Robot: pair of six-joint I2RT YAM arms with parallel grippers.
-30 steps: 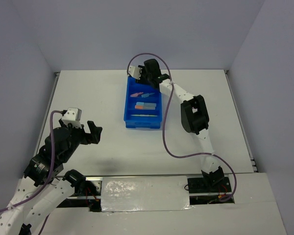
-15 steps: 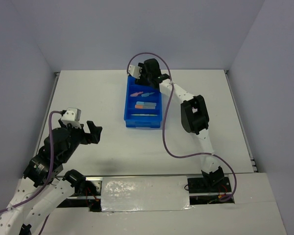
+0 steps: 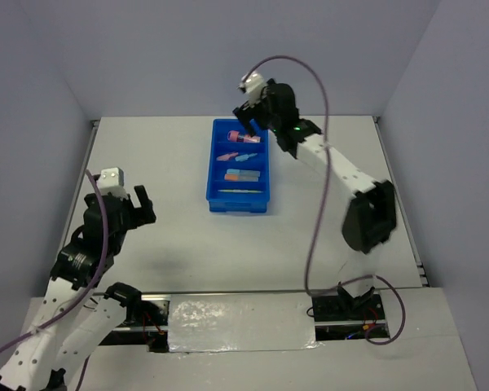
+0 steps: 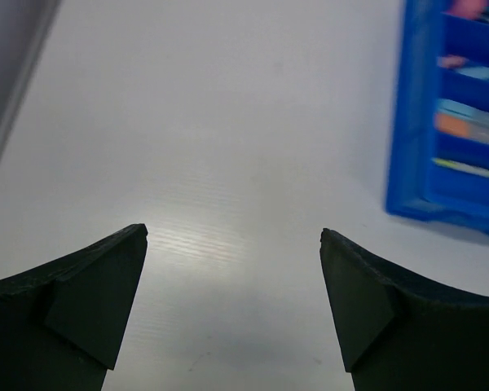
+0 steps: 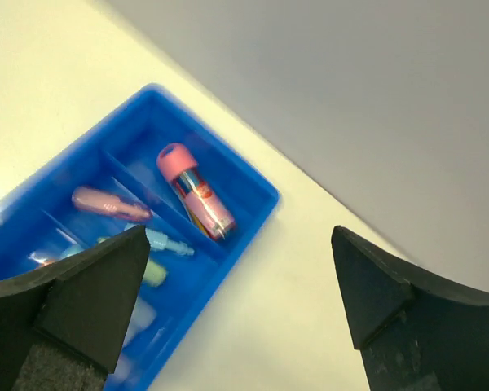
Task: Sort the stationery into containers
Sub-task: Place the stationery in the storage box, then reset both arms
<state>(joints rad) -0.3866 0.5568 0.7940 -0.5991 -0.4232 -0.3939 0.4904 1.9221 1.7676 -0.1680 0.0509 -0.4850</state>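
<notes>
Wide-parted jaws on the left gripper, nothing held and nothing touched, only bare table under the gap. Blunt, matte black fingers, wedge-cut at the tips. High over the near-left part of the tabletop, well apart from the tray. Equally wide jaws on the right gripper, also empty, raised above the tray's far end with no contact on rim or contents; a strip of grey foam-like padding low on its left finger, otherwise the same dull black. Tray of bright blue moulded plastic, rectangular, thin-walled, smooth and slightly glossy, divided by cross walls into four compartments in a row. In the farthest one, a short chunky pink-capped piece with a shiny printed barrel, lying on a slant. In the next, a rounded pale pink piece and a light blue piece with a narrow tip, plus a blurred greenish piece just beside it, partly hidden by the finger. In the third, a blue piece and an orange piece side by side, lengthwise across the tray. In the nearest, a thin yellow stick flat along the cross wall. White table surface, faintly ribbed, with a soft sheen. Around it, plain pale grey-violet walls. Above the right arm, a looping purple cable, clear of the tray. Nothing between either gripper and the tray.
</notes>
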